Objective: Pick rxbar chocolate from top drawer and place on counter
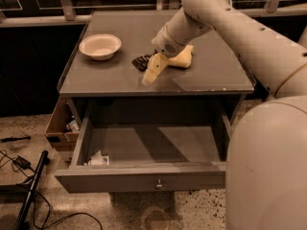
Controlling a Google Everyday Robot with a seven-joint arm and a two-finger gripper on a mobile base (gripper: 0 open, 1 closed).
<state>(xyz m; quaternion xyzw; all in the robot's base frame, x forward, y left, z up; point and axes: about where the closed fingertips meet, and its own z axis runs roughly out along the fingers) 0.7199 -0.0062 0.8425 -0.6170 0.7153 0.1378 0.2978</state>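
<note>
Black rxbar chocolate (141,61) lies flat on the counter (206,78) at upper centre, just left of a yellow sponge (183,57). Beside it hangs the gripper (149,76), wide open and empty. Below, the top drawer (144,178) stands open, holding a paper scrap (98,159).

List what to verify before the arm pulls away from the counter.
1. Black-wrapped flat rxbar chocolate bar lies on the flat grey counter: ok.
2. Bar is out of the open grey top drawer: ok; only a white paper scrap shows inside.
3. Hand, over the counter's front part, is free of the bar: ok.
4. Yellow sponge lies beside the bar, on the counter: ok.
5. Round white bowl stands apart from the hand: ok.
</note>
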